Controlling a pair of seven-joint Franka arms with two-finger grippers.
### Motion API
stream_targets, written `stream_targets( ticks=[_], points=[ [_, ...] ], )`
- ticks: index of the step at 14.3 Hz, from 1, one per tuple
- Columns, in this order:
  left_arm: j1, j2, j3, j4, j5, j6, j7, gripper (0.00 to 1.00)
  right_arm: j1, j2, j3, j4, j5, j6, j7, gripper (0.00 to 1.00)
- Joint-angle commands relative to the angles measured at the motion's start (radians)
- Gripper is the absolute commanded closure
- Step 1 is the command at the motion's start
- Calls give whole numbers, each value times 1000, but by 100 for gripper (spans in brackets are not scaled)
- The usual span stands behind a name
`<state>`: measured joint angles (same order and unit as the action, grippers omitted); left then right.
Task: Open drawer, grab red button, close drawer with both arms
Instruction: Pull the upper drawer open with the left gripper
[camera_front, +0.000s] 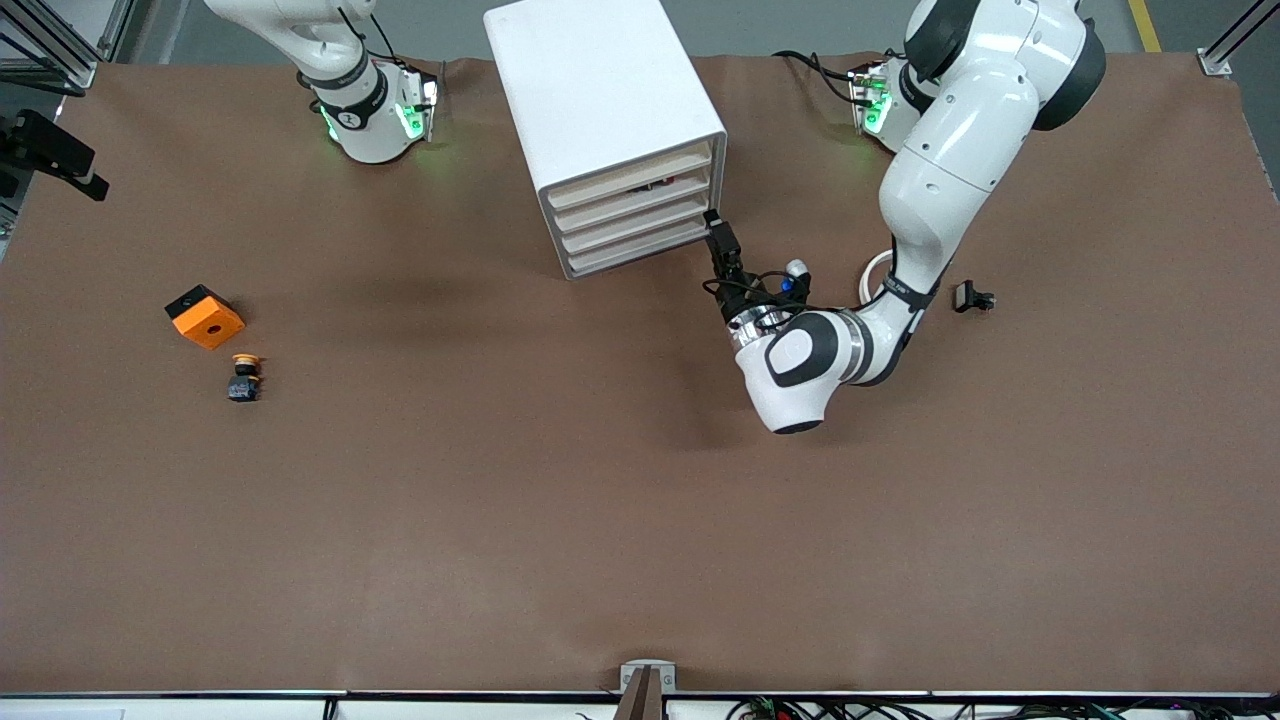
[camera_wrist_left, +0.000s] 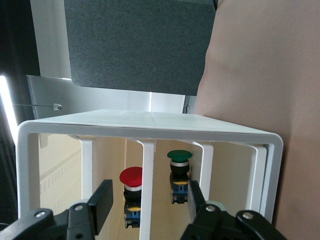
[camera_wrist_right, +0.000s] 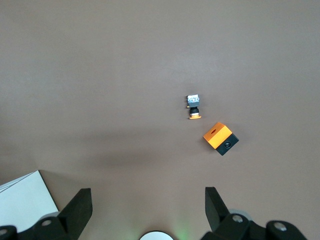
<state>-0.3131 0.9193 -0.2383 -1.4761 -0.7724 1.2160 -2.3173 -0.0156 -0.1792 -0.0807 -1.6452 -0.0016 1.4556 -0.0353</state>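
Drawer (camera_front: 628, 183) between left fingers (camera_wrist_left: 100, 202)

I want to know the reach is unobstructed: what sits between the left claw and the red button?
In the left wrist view, a cream drawer front stands between the left claw and the red button.

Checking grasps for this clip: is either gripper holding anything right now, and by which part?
Nothing is held. The left gripper is at the cabinet's drawer fronts, fingers apart. The right gripper waits open above the table.
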Motion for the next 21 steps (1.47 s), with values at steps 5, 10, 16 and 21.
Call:
stream_targets(
  ticks=[5, 10, 16, 21],
  points=[
    [-49, 16, -3, 23, -18, -32, -22, 35, 0, -22, -4, -19, 11, -8, -6, 0],
    [-83, 15, -3, 10, -7, -55, -20, 40, 0, -22, -5, -19, 11, -3, -6, 0],
    [-115, 13, -3, -21, 21, -84, -17, 43, 0, -22, -4, -19, 11, -1, -6, 0],
    [-149, 16, -3, -18, 21, -84, -14, 77, 0, -22, -4, -19, 11, -3, -6, 0]
  ],
)
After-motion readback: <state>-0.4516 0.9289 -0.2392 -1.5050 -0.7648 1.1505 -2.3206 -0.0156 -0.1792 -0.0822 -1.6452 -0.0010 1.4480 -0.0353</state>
